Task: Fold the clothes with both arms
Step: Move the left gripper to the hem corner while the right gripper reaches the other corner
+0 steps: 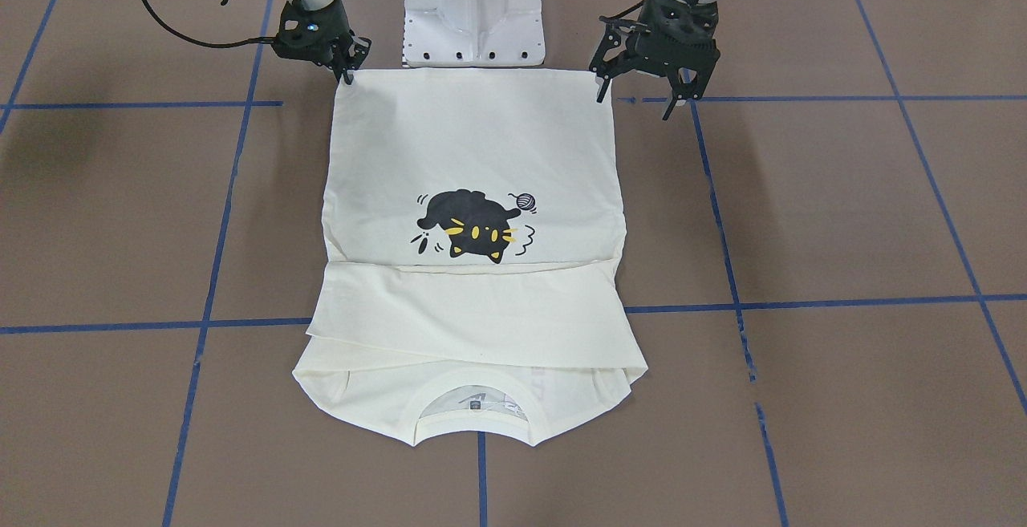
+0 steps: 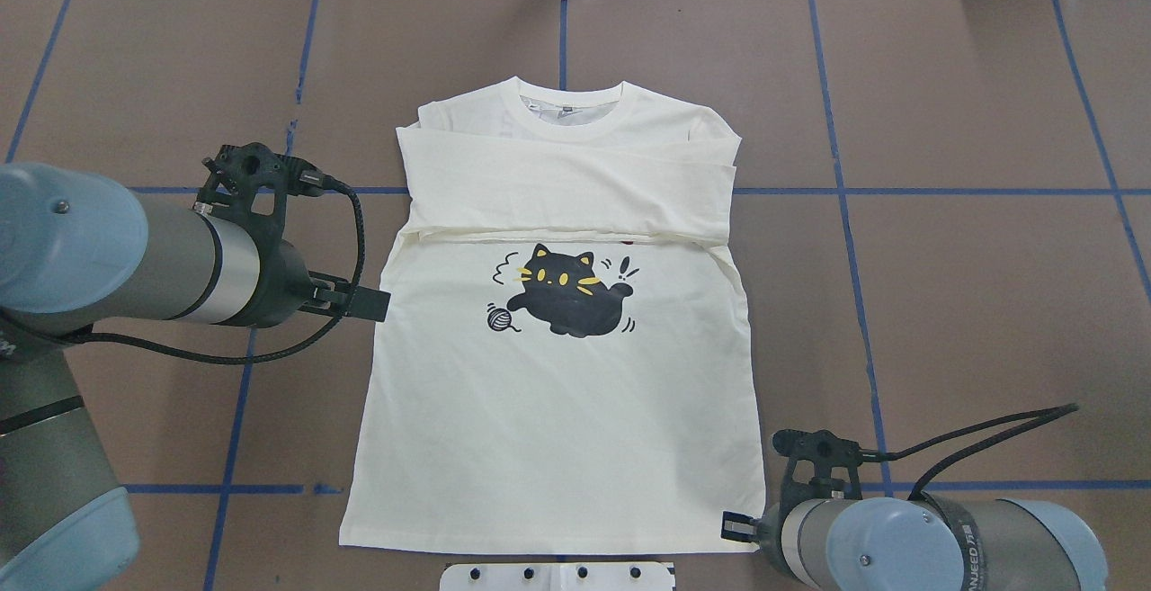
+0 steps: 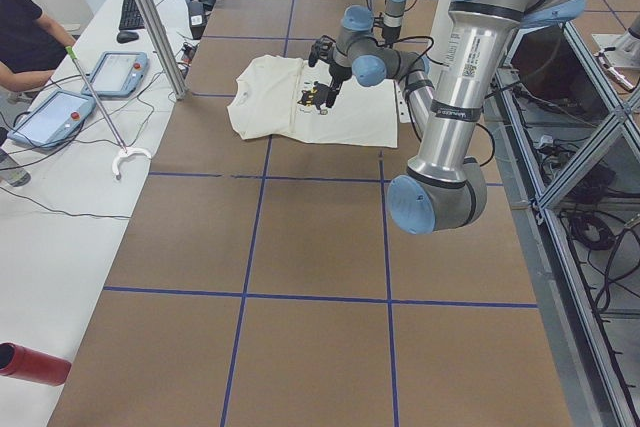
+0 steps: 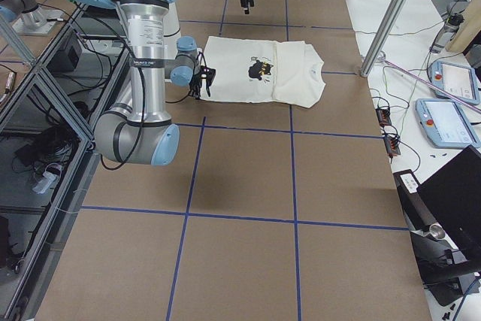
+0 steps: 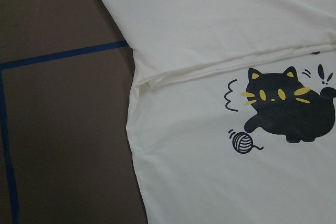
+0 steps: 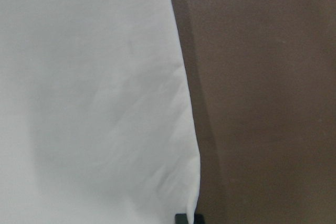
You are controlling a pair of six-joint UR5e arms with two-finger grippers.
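- The cream shirt [image 1: 473, 134] lies flat on the brown counter [image 1: 842, 206], print side up, with its hem towards the white pedestal base [image 1: 473, 6] and its neckline [image 1: 473, 411] on the far side.
- Both sleeves are folded across the chest as one band [image 2: 566, 186], just above the black cat print [image 2: 562, 299].
- The right gripper [image 1: 349, 78] sits at one hem corner with its fingers close together. Whether it pinches cloth, I cannot tell.
- The left gripper [image 1: 634, 106] hangs high over the shirt's side edge, level with the cat print, jaws spread wide and holding nothing.
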